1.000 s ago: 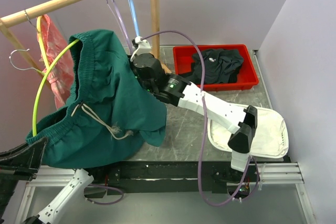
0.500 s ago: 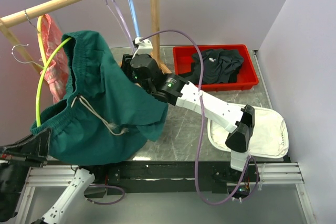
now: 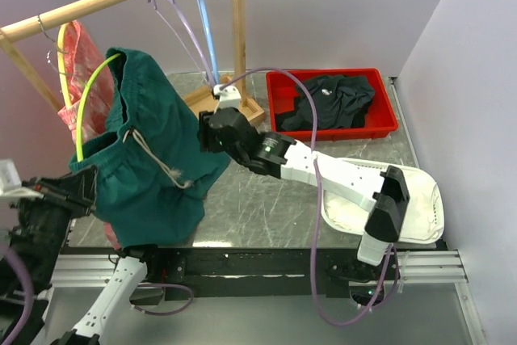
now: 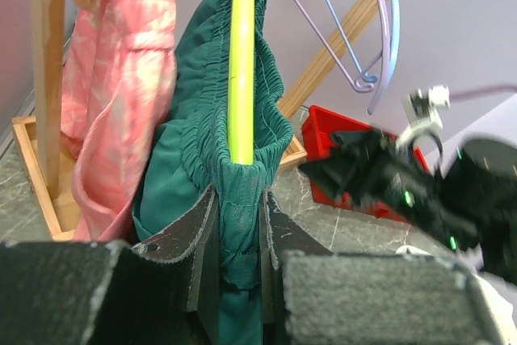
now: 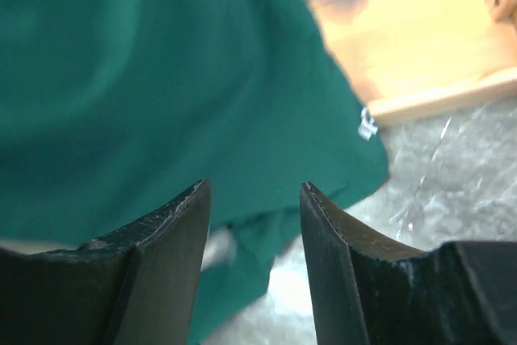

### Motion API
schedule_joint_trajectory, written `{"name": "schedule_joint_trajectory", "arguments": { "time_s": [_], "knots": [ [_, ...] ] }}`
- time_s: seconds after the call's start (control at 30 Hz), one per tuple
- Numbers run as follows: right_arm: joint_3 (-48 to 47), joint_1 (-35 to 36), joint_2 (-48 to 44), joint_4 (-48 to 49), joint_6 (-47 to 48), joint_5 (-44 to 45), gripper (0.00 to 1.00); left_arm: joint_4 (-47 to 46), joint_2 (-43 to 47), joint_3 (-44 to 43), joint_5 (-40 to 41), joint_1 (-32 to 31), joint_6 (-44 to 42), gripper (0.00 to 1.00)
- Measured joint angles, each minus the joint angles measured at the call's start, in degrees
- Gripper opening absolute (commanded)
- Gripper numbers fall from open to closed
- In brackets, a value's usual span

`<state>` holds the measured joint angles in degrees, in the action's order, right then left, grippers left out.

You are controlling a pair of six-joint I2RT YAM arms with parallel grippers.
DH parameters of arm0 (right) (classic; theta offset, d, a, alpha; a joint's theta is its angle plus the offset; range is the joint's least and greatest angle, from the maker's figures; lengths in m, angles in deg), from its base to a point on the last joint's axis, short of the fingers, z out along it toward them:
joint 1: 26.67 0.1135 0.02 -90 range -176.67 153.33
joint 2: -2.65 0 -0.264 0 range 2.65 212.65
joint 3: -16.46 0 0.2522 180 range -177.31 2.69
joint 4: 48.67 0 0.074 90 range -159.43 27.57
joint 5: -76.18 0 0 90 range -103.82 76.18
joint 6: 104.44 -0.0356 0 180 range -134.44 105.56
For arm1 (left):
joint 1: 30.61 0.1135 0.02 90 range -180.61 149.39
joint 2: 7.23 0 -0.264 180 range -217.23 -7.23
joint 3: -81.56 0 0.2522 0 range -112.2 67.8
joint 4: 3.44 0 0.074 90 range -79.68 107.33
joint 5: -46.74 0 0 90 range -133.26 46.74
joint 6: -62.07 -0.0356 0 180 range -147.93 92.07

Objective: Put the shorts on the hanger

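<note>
The left end effector (image 4: 240, 228) is clamped on the waistband of the shorts (image 3: 153, 163) where the hanger (image 3: 87, 115) runs into the fabric. This probably pins the two together so the cloth cannot slide off while both hang above the table's (image 3: 266, 199) left side. The hanger's arm threads up through the waistband, and the legs droop freely below. To the right, the right end effector (image 3: 207, 131) has its jaws apart and grips nothing, with the shorts' right edge just beside its fingertips
</note>
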<state>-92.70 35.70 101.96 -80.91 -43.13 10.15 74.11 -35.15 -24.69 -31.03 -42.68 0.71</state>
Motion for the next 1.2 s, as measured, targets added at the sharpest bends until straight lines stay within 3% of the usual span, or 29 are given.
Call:
{"name": "schedule_joint_trajectory", "arguments": {
  "time_s": [0.6,1.2],
  "knots": [
    [24.11,3.48,-23.08,6.49,-1.27,-3.30,0.57,-0.70,-15.52,-9.62,-3.56,3.63,0.52,0.01],
    [29.00,3.48,-26.45,8.68,-0.59,-3.93,0.58,-0.52,-23.32,-18.27,-2.10,3.65,0.04,0.01]
  ]
}}
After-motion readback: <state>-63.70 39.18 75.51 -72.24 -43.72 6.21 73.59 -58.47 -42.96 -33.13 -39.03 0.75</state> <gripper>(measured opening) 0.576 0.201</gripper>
